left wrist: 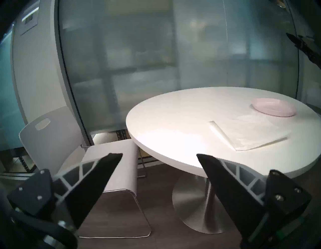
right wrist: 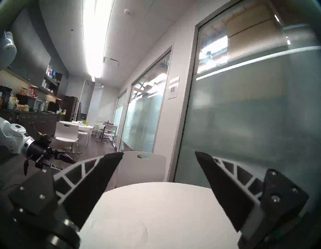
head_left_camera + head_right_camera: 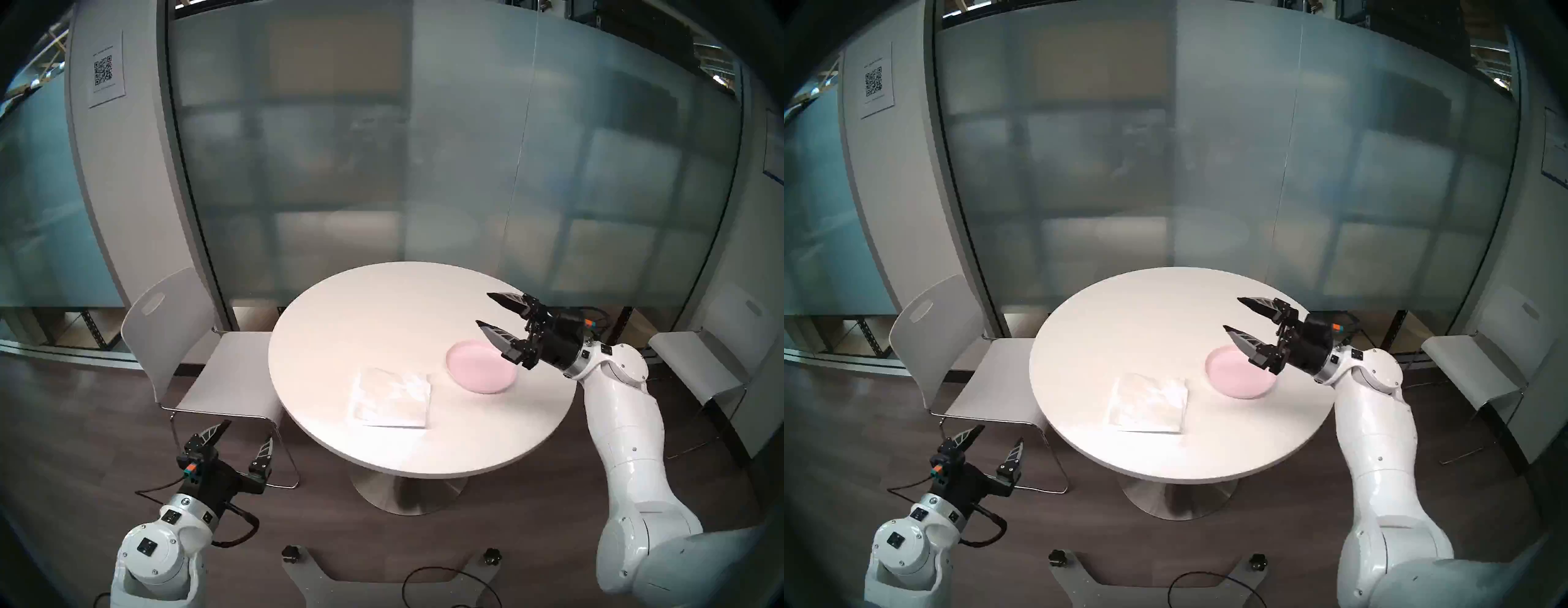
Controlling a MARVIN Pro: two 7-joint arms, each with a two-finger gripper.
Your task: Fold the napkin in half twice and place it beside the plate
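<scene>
a folded white paper napkin (image 3: pixel 390 397) is seen lying flat on the round white surface (image 3: pixel 382 310), toward its near edge, with stacked layers visible along its edges in the left wrist view (image 1: pixel 250 133). a pale pink plate (image 3: pixel 479 370) is set just to the right of the napkin, slightly farther back, the two near each other but apart. the right end effector (image 3: pixel 494 310) is held above the right part of the surface, its fingers spread wide and nothing gripped between them; its lower finger is seen in front of the plate's far rim, but is well clear of it. the left end effector (image 3: pixel 248 433) is held off the surface to the near left, above the floor by a white chair (image 3: pixel 178 339), its fingers likewise parted and empty. a frosted glass wall (image 3: pixel 424 170) is seen behind the surface.
</scene>
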